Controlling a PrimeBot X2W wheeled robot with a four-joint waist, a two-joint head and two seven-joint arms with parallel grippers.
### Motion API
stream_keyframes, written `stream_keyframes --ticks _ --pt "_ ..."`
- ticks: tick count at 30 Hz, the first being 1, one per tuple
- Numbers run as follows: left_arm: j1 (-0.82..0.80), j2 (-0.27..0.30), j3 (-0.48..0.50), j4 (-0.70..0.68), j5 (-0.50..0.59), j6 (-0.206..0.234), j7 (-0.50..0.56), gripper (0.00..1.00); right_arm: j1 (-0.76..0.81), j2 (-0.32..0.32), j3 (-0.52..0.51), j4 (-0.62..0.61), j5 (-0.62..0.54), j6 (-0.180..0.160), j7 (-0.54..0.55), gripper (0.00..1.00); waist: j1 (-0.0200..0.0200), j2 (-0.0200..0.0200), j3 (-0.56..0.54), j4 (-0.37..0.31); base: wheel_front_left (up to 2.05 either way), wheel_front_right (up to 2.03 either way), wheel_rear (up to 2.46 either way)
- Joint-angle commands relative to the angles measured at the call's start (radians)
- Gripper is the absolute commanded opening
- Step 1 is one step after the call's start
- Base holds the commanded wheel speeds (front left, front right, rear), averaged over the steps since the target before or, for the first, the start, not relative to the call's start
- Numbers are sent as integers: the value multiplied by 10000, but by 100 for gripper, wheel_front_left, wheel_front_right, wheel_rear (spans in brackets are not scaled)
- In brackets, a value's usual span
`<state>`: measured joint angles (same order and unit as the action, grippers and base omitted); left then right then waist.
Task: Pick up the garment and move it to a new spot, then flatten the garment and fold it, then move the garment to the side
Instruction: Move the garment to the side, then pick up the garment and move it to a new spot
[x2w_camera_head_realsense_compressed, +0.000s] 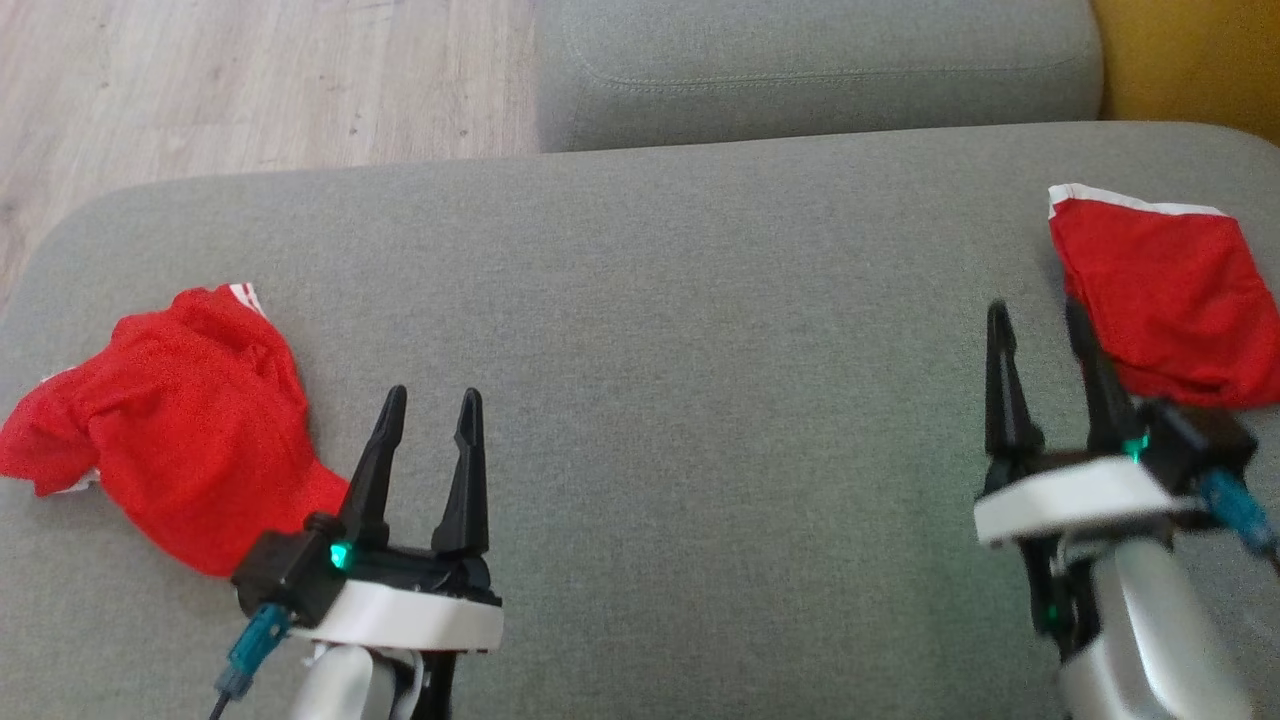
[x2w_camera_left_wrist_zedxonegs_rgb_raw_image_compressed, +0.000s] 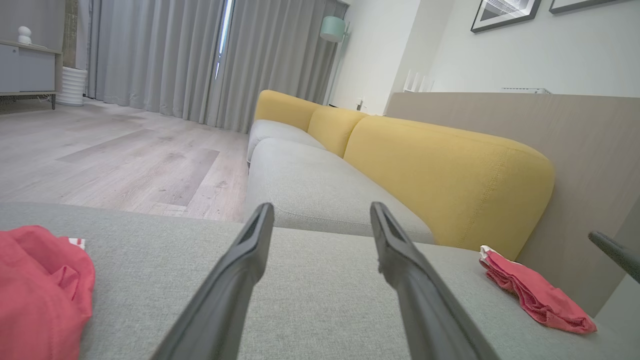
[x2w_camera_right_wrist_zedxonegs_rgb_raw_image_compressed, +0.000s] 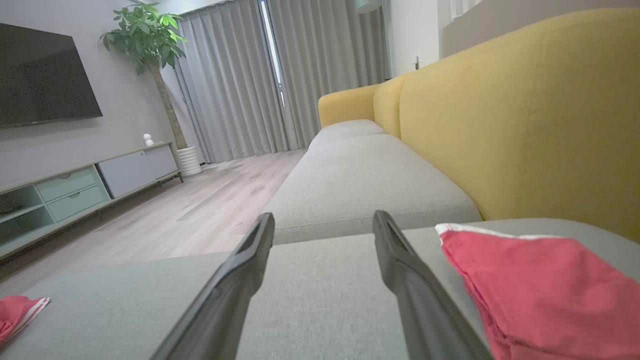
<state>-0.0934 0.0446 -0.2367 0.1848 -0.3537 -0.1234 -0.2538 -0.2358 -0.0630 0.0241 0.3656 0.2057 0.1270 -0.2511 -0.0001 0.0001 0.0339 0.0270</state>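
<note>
As it lies folded, garment (x2w_camera_head_realsense_compressed: 1170, 300), band (x2w_camera_head_realsense_compressed: 1130, 203) far

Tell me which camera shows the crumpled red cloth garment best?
The head view: the crumpled red cloth garment lies almost whole beside the left gripper. The left wrist view crops it; the right wrist view catches a small corner.

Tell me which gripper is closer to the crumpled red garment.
Left. The left gripper is right beside the crumpled red garment; the right gripper is across the grey cushion, next to the folded red garment.
</note>
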Motion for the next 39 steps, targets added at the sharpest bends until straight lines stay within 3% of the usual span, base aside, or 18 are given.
stream_keyframes --ticks 1,5,10,31,39 --pt "-192 56 258 -338 7 -7 -80 100 13 120 268 -587 137 37 -105 100 1 -1 -9 -11 0 0 0" --pt "17 56 327 -368 -32 -14 -80 100 1035 124 249 -1483 364 37 -106 100 1 -1 5 -88 0 0 0" --pt "69 56 384 -402 -78 -20 -80 100 1295 126 280 -1708 220 37 -106 100 1 -1 27 -121 0 0 0" --pt "89 56 448 -377 -75 -35 -80 100 1331 127 380 -1471 -11 37 -106 100 1 -1 29 -111 0 0 0" --pt "103 56 540 -283 -25 -12 -80 100 1446 127 612 -1400 37 37 -106 100 1 -1 -66 265 0 0 0"
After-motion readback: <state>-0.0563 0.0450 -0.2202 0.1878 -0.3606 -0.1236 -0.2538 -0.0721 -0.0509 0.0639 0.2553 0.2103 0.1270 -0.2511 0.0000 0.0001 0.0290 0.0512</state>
